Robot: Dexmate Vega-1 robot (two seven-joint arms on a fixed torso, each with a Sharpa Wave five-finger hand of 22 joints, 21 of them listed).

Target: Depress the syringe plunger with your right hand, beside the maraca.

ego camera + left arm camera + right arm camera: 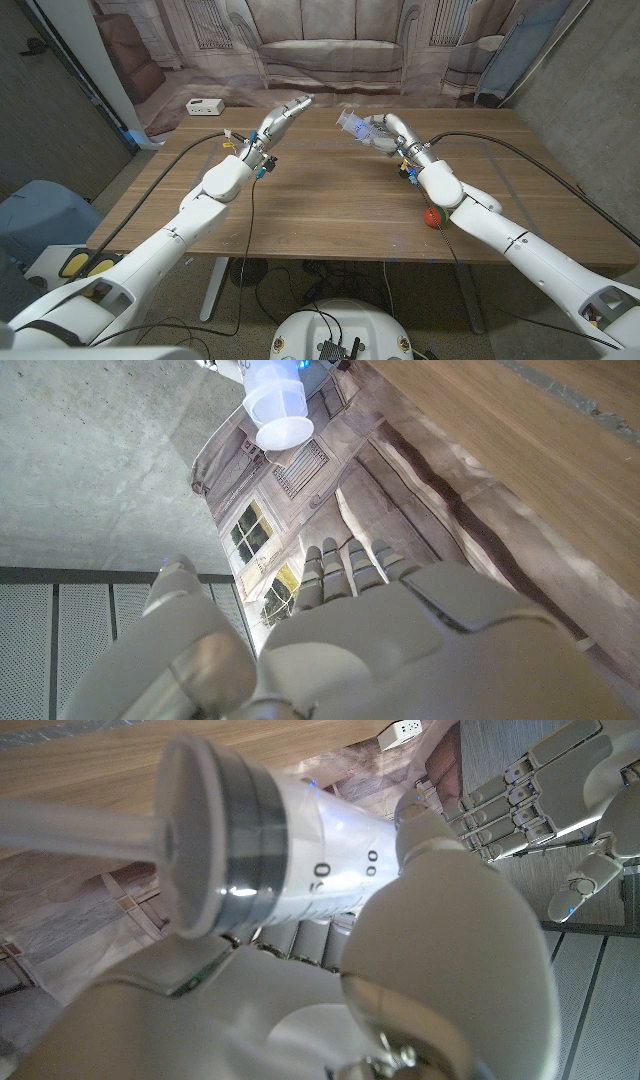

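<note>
Close against the right wrist camera sits the syringe, its clear barrel clasped in the right robot hand, black plunger seal and printed numbers facing the lens. Seen from the head view, this syringe is held raised above the far middle of the tabletop, plunger end pointing toward the left robot hand. That left robot hand hangs in the air with fingers straight and apart, grasping nothing. Nearer the right front edge lies the red maraca, well apart from the syringe
</note>
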